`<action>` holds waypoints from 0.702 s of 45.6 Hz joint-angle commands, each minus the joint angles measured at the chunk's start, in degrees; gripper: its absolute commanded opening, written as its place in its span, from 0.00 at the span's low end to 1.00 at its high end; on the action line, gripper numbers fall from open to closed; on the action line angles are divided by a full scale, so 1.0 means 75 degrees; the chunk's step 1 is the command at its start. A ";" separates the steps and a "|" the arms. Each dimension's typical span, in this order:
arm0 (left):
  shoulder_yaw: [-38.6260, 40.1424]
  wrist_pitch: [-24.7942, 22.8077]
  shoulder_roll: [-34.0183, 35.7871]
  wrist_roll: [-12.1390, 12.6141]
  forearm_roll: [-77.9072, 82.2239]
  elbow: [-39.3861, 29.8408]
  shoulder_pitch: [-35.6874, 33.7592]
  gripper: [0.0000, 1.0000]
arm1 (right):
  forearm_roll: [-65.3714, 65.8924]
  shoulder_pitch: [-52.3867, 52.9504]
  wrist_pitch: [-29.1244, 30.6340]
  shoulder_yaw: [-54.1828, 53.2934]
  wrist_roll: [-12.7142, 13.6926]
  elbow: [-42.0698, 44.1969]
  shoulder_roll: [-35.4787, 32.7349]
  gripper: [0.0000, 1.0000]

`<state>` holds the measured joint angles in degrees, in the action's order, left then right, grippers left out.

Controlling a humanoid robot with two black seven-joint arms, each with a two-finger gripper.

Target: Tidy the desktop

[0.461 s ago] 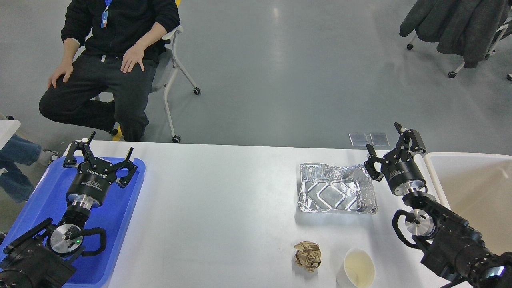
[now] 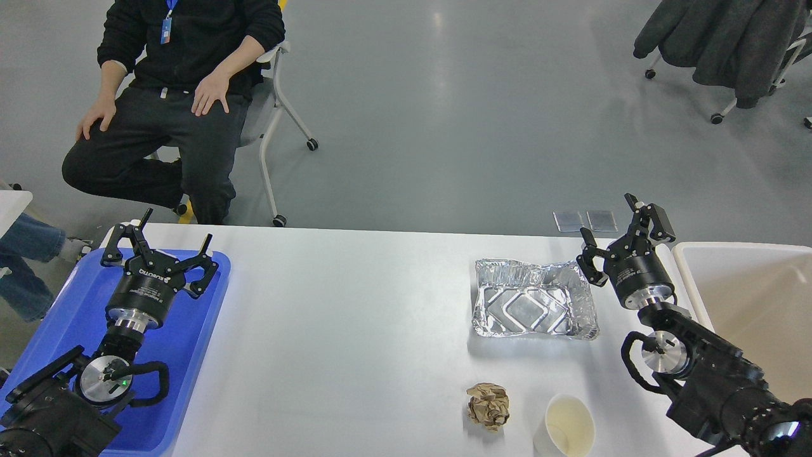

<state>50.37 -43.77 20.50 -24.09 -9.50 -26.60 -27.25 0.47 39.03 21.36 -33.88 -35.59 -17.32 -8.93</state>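
The white desktop point(image 2: 355, 330) fills the middle of the head view. On its right half lie a crumpled foil tray point(image 2: 534, 307), a ball of brown paper point(image 2: 488, 407) and a white paper cup point(image 2: 566, 426) at the front edge. My left gripper point(image 2: 160, 244) is open and empty above the blue tray point(image 2: 190, 343) at the left. My right gripper point(image 2: 618, 230) is open and empty, just right of the foil tray's far right corner.
A cream-white deep bin point(image 2: 748, 298) stands off the table's right end. A person point(image 2: 171, 95) sits on a wheeled chair beyond the far left corner. Another chair with a dark coat point(image 2: 723, 38) stands at the back right.
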 commanded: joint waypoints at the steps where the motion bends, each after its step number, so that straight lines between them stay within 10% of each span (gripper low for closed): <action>1: -0.0002 0.0000 -0.0002 0.0001 0.0000 0.0007 0.0000 0.99 | -0.0004 0.0034 -0.0001 0.0006 0.0000 0.0001 -0.0028 1.00; 12: -0.0002 0.0000 -0.0002 0.0001 0.0000 -0.0005 0.0000 0.99 | 0.0008 0.0244 -0.0118 0.0029 0.0198 -0.0187 -0.0063 1.00; 25: -0.0002 0.0000 0.0009 0.0012 0.0000 0.0007 0.0000 0.99 | -0.0004 0.0303 -0.1804 0.0076 0.1488 -0.2963 -0.1387 1.00; 32: -0.0002 0.0000 -0.0002 0.0001 0.0000 0.0007 0.0000 0.99 | -0.0366 0.1180 -0.2332 0.2416 0.1512 -0.3163 -0.1691 1.00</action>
<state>50.36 -43.81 20.48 -24.03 -9.48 -26.60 -27.25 0.02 41.83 10.59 -30.41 -26.89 -33.60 -16.88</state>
